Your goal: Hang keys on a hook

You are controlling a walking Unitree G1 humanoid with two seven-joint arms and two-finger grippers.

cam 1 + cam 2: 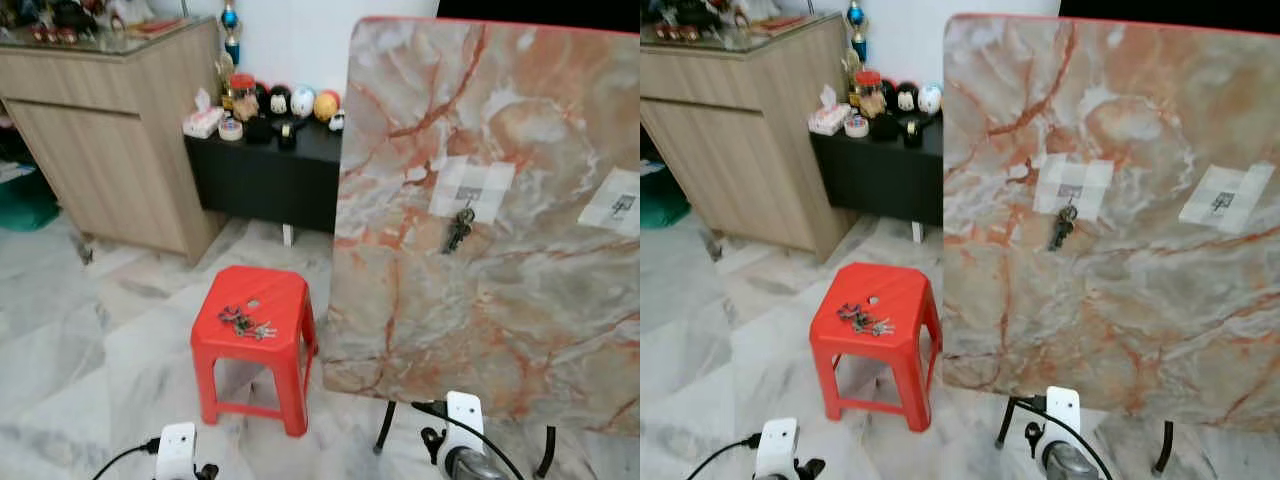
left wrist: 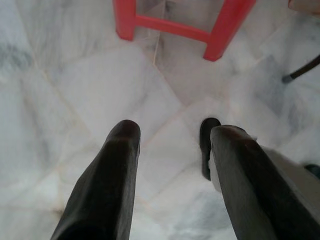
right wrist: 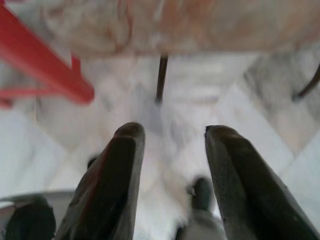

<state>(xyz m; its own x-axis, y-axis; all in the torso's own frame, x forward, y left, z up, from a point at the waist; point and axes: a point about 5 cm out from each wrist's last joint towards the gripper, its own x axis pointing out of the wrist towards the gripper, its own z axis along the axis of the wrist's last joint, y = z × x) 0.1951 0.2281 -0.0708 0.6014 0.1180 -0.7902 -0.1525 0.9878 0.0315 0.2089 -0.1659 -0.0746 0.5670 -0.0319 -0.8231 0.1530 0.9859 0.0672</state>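
A small bunch of keys (image 1: 248,324), dark with some silvery pieces, lies loose on the seat of a red plastic stool (image 1: 285,300), near its left side. A second dark bunch (image 1: 459,231) already hangs from a hook (image 1: 468,194) taped to an upright marble-patterned board (image 1: 520,300); another taped hook (image 1: 622,205) sits near the board's right edge. The board stands on thin black legs just right of the stool, on a pale marble floor (image 1: 90,330). Behind are a wooden cabinet (image 1: 110,150) and a low black table (image 1: 270,175) crowded with small ornaments. Open floor lies left of and in front of the stool. The left gripper (image 2: 172,137) and right gripper (image 3: 172,135) hang low over the floor, each with fingers apart and holding nothing.
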